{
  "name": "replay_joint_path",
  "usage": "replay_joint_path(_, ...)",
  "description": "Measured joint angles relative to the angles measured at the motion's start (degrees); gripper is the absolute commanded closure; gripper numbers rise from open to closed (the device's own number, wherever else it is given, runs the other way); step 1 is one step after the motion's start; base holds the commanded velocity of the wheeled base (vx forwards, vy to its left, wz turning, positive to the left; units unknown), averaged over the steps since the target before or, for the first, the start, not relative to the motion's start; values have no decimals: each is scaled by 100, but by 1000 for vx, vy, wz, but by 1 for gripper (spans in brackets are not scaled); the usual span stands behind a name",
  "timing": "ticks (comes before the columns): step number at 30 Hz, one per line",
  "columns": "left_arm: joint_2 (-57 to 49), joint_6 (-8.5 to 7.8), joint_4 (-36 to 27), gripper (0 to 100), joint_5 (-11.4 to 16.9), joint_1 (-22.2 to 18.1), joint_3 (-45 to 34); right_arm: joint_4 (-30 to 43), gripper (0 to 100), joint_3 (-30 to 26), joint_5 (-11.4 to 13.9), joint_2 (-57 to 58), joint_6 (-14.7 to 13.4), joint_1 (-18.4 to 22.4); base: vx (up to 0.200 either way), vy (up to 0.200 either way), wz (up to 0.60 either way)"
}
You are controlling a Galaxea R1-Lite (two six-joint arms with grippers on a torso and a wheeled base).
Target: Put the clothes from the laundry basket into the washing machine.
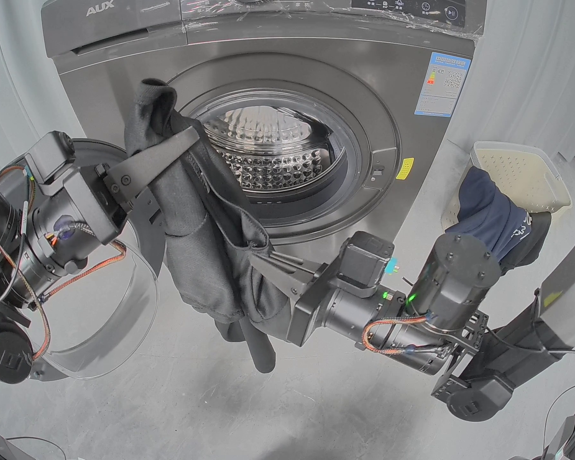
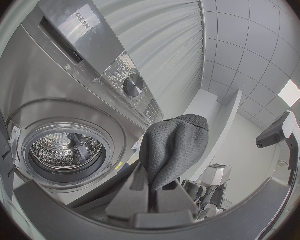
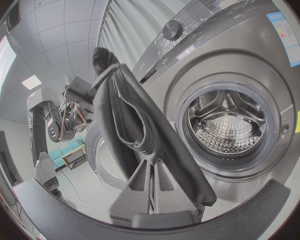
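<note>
My left gripper (image 1: 193, 138) and right gripper (image 1: 263, 258) are both clenched on a dark garment (image 1: 195, 237), right in front of the open washer (image 1: 364, 78).

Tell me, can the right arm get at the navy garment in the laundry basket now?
Probably not yet. The right hand is shut on the dark grey garment, which the left hand also holds. The navy garment hangs over the rim of the laundry basket, uncovered, beside that arm's elbow.
</note>
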State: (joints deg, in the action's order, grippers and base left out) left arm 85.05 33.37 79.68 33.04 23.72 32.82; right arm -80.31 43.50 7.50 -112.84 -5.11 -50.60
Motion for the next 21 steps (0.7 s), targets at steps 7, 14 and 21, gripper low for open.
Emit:
replay_joint_path(7, -7, 0, 0, 100, 5, 2, -16, 190, 100, -100, -41, 591, 2, 411, 0, 0, 0)
replay_joint_path(14, -11, -4, -2, 100, 93, 56, -22, 290, 100, 40, -211, 1165, 10, 984, 0, 0, 0)
replay_joint_path(21, 76, -22, 2, 100, 84, 163, 94, 301, 100, 399, -261, 1371, 21, 1251, 0, 0, 0)
